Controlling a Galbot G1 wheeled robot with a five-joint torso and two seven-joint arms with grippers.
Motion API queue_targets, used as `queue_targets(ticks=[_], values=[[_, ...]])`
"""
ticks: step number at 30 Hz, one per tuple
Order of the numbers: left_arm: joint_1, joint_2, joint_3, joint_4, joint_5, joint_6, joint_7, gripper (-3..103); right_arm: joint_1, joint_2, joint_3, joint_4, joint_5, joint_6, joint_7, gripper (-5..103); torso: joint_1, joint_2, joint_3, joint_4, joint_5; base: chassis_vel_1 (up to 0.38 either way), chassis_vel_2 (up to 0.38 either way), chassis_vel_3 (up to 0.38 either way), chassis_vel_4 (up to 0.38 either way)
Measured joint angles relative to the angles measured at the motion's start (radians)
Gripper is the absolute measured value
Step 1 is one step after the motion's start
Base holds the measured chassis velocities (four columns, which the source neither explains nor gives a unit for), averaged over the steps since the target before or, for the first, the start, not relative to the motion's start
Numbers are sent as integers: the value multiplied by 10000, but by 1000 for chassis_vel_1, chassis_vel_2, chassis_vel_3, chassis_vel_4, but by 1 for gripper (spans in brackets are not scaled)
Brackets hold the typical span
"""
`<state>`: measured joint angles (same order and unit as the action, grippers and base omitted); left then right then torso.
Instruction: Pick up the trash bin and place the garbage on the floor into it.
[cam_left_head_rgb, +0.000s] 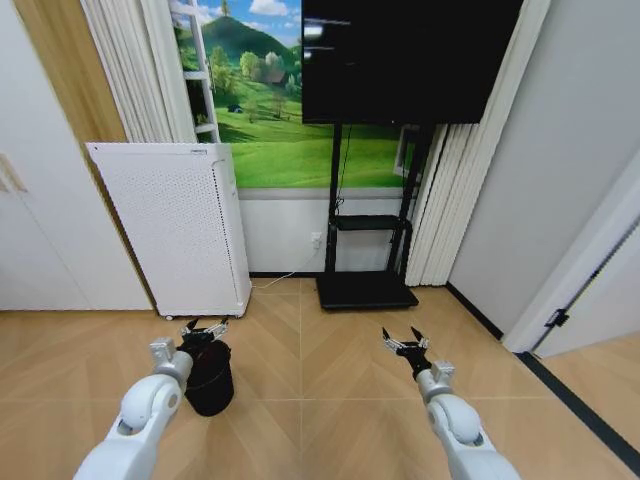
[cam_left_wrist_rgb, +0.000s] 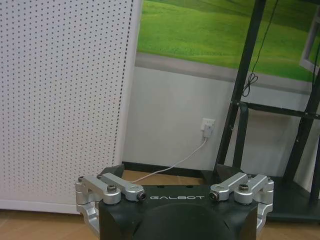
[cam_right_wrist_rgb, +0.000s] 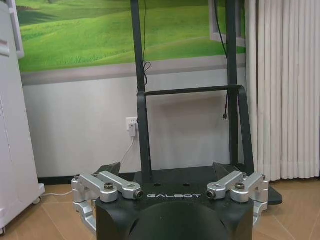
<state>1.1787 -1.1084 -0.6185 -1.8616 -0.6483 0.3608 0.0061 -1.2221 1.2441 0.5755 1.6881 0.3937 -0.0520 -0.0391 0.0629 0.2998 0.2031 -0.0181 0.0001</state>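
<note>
Standing on herringbone wood floor (cam_left_head_rgb: 320, 400): trash bin (cam_left_head_rgb: 211, 380).

Head cam looks down; wrist cams low, facing wall (both see TV stand (cam_left_wrist_rgb: 260, 100)).

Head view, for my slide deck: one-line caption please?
Left gripper above the black trash bin; right gripper open over bare floor.

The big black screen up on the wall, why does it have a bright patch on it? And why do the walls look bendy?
Head view: the dark screen reflects room light as a pale glare near its upper left corner; the wide lens bows the walls and door frame at the edges. Wrist views: straighter lines, soft even light, faint shadows behind the stand.
</note>
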Motion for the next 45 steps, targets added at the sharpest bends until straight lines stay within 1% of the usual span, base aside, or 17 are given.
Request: queue_targets(ticks=[2, 3, 5, 6, 7, 8, 9, 12, 13, 15, 18, 24, 26, 29, 32, 37, 45], values=[[-52, 25, -22, 363, 401, -303, 383, 100, -3, 21, 20, -2, 126, 0, -15, 100, 25, 72, 45, 1, 0, 0, 0, 0, 0], [-52, 25, -22, 363, 401, -303, 383, 100, -3, 21, 20, -2, 126, 0, -15, 100, 25, 72, 45, 1, 0, 0, 0, 0, 0], [-143, -3, -21, 1030, 1224, -807, 512, 100, -60, 15, 76, 52, 206, 0, -39, 100, 76, 216, 143, 2, -3, 0, 0, 0, 0], [-143, -3, -21, 1030, 1224, -807, 512, 100, -60, 15, 76, 52, 206, 0, -39, 100, 76, 216, 143, 2, -3, 0, 0, 0, 0], [-150, -56, -64, 1278, 1693, -1047, 494, 100, -108, -3, 121, 104, 246, 0, -39, 100, 101, 298, 200, 1, -4, 0, 0, 0, 0], [-149, -98, -126, 1567, 2226, -1478, 515, 100, -157, -29, 184, 131, 254, 19, -39, 100, 134, 395, 261, 2, -1, 0, 0, 0, 0], [-149, -98, -126, 1567, 2226, -1478, 515, 100, -157, -29, 184, 131, 254, 19, -39, 100, 134, 395, 261, 2, -1, 0, 0, 0, 0], [-192, -148, -203, 1851, 3126, -2124, 755, 100, -212, -35, 271, 163, 200, 112, -40, 100, 203, 585, 383, 2, -1, 0, 0, 0, 0], [-192, -148, -203, 1851, 3126, -2124, 755, 100, -212, -35, 271, 163, 200, 112, -40, 100, 203, 585, 383, 2, -1, 0, 0, 0, 0], [-237, -190, -208, 1892, 3395, -2359, 839, 100, -223, -11, 300, 166, 97, 174, -40, 100, 233, 690, 457, 0, -1, 0, 0, 0, 0], [-258, -271, -232, 1894, 3513, -2487, 840, 100, -251, 24, 309, 188, -3, 222, -40, 100, 277, 811, 535, -1, -1, 0, 0, 0, 0], [-251, -395, -321, 1890, 3532, -2494, 691, 100, -306, 47, 334, 214, -94, 276, -40, 100, 347, 1020, 674, 0, -1, 0, 0, 0, 0], [-249, -455, -331, 1837, 3336, -2414, 526, 100, -331, 37, 340, 213, -123, 308, -39, 100, 371, 1099, 728, 0, -1, 0, 0, 0, 0], [-243, -475, -331, 1810, 3280, -2378, 492, 100, -338, 35, 339, 213, -128, 309, -40, 100, 379, 1119, 742, 0, -1, 0, 0, 0, 0], [-200, -670, -329, 1712, 3108, -2176, 292, 100, -319, -18, 324, 197, -188, 316, -44, 100, 439, 1279, 842, 1, -1, 0, 0, 0, 0], [-186, -781, -325, 1702, 3058, -2102, 221, 100, -272, -76, 305, 165, -187, 316, -50, 100, 494, 1422, 928, 1, -1, 0, 0, 0, 0], [-170, -947, -285, 1605, 2913, -1942, 84, 100, -262, -180, 256, 32, -187, 355, -136, 100, 627, 1777, 1149, -1, -1, 0, 0, 0, 0]])
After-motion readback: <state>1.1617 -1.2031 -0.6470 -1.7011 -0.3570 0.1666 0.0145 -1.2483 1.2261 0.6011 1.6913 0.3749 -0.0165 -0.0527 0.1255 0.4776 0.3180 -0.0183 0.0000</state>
